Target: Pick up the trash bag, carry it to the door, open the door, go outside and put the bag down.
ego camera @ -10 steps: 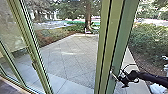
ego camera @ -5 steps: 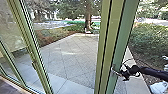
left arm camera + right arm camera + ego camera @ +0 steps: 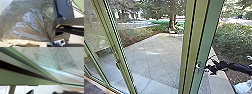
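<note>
Your trash bag [image 3: 31,25], in the left wrist view, looks soft, slippery and fairly light; take it by the gathered folds [image 3: 48,37]. At the head view's lower right, your right gripper [image 3: 205,69] meets the door frame [image 3: 202,45]; you can't tell whether it or the left gripper [image 3: 53,44] is clamped.

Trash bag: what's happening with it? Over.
Right hand at green door frame. Bag bunched in left wrist view, grip unclear. Frame partly hides yard.

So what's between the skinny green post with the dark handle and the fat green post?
In the head view, the paved yard lies between the thin green post and the thick green post, with a tree trunk farther back.
</note>
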Motion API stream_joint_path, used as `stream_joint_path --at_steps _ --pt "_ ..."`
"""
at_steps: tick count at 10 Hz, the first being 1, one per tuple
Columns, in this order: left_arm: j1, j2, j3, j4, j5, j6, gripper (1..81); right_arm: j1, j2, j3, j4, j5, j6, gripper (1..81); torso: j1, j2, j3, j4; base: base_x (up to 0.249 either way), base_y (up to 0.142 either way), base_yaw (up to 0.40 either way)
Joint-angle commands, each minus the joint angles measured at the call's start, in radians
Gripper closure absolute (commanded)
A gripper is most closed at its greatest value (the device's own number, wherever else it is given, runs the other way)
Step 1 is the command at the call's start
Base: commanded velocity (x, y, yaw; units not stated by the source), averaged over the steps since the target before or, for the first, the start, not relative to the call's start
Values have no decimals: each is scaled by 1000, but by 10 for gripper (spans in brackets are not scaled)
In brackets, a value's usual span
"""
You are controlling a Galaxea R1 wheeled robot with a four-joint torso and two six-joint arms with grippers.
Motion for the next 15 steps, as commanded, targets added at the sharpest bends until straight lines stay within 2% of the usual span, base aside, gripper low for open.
stream_joint_path --at_steps 1,4,5,6,7,8,9,10,12,13,14,15 --pt "-19 -6 8 4 63 -1 811 220 -52 5 -105 -9 -20 10 0 0 0 0 0 0 0" --pt "-19 -4 8 5 63 -1 811 252 -102 69 -169 -15 -24 10 1 0 0 0 0 0 0" --pt "-19 -3 8 5 63 -1 811 266 -112 96 -210 -18 -22 10 1 0 0 0 0 0 0" --pt "-19 -1 8 5 64 -1 811 270 -119 107 -224 -38 -24 10 1 1 0 0 0 0 0" --pt "-19 -1 8 5 64 -1 811 270 -122 107 -237 -44 -24 10 1 1 34 0 0 0 0" --pt "-19 0 8 5 66 -1 811 275 -132 109 -240 -49 -25 10 1 1 86 0 0 0 0" --pt "-19 0 8 7 66 -1 811 278 -141 107 -244 -51 -27 10 2 1 108 0 0 0 0" --pt "-19 2 8 7 67 -1 811 281 -155 109 -266 -52 -28 10 2 1 36 0 0 0 0" --pt "-19 3 8 7 67 -1 811 293 -171 106 -289 -80 -76 10 1 1 79 0 0 0 0" --pt "-19 3 8 7 69 -1 811 295 -178 103 -290 -84 -105 10 1 1 88 -37 0 0 0" --pt "-19 3 8 5 69 -1 811 295 -184 100 -295 -87 -129 10 1 1 90 -48 0 0 0" --pt "-19 3 8 4 69 -1 811 298 -190 98 -296 -87 -157 10 1 1 126 -61 0 0 0"
